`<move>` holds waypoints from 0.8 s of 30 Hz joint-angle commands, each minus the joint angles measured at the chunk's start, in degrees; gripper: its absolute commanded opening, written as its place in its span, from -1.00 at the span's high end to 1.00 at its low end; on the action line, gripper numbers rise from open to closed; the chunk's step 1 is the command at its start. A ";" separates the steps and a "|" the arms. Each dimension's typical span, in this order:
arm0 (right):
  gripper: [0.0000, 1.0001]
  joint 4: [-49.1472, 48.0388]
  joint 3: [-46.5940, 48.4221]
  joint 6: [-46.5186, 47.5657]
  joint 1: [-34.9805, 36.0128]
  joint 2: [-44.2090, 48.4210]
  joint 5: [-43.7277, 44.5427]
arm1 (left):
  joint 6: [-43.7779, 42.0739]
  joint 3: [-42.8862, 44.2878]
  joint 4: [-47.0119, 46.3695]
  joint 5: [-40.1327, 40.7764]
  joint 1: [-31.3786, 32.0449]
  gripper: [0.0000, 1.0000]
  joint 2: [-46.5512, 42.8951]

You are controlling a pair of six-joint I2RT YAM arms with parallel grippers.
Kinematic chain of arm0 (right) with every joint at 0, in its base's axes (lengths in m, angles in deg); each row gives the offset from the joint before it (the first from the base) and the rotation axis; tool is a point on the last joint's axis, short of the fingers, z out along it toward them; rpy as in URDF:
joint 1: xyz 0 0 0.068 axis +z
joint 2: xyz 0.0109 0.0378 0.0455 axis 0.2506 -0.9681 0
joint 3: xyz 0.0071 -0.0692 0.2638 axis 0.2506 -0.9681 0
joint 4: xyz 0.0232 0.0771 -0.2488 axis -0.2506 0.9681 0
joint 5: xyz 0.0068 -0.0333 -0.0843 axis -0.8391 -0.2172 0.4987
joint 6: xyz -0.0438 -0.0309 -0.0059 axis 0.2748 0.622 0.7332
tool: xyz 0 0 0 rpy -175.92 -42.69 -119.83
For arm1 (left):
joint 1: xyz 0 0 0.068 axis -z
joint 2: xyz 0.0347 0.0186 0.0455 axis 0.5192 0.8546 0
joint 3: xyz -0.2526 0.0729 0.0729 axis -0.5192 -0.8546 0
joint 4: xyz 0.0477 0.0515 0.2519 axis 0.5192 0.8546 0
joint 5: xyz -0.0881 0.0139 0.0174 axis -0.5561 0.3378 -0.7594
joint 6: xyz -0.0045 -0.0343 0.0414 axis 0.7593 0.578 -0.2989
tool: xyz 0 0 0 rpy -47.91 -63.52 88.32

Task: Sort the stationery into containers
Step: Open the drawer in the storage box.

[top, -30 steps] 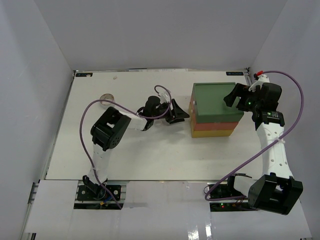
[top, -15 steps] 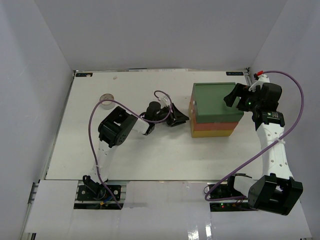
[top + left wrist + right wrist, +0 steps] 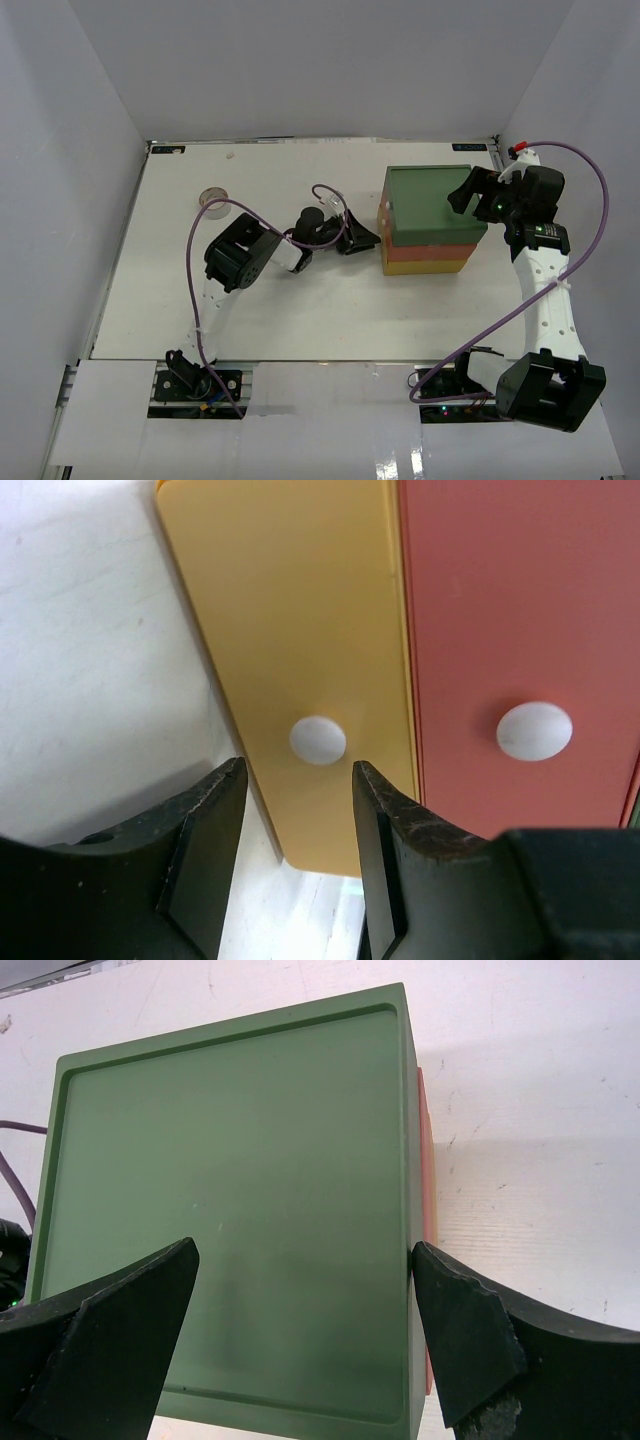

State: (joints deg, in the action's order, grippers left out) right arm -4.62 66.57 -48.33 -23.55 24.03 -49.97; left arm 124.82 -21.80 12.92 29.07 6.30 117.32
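Zero items looked sorted, drawers (image 3: 425, 255) shut; left gripper (image 3: 297, 775) hung half-open, lined up on the yellow drawer (image 3: 280, 610)'s knob (image 3: 318, 740), gripping nothing.

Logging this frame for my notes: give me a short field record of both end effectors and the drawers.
Left end effector: open, white knob of yellow drawer just ahead between its tips, not gripped
Right end effector: open wide over green top
Red drawer: above yellow one, fronts level
Tape roll: on table, far left
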 commanded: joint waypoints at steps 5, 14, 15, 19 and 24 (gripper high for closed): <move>-0.86 -2.07 -0.48 0.07 0.07 1.65 -2.04 | -1.70 3.46 -3.52 -1.04 0.47 -0.13 0.34; -0.86 -2.16 -0.75 0.16 0.07 1.74 -1.95 | -1.96 4.52 -4.40 -2.10 0.65 -0.13 1.31; -0.86 -2.16 -0.75 0.16 0.07 1.74 -1.95 | -1.96 4.61 -4.49 -2.45 0.65 -0.12 1.40; -0.86 -2.16 -0.66 0.07 0.07 1.74 -1.77 | -1.96 5.05 -4.58 -2.98 0.83 -0.08 1.49; -0.86 -2.16 -0.57 0.16 0.07 1.83 -1.86 | -2.22 5.40 -4.49 -3.33 1.00 -0.03 1.49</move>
State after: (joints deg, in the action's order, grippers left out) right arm -5.26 65.90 -48.29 -23.55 24.49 -49.97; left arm 123.51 -18.41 10.47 27.06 6.57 118.74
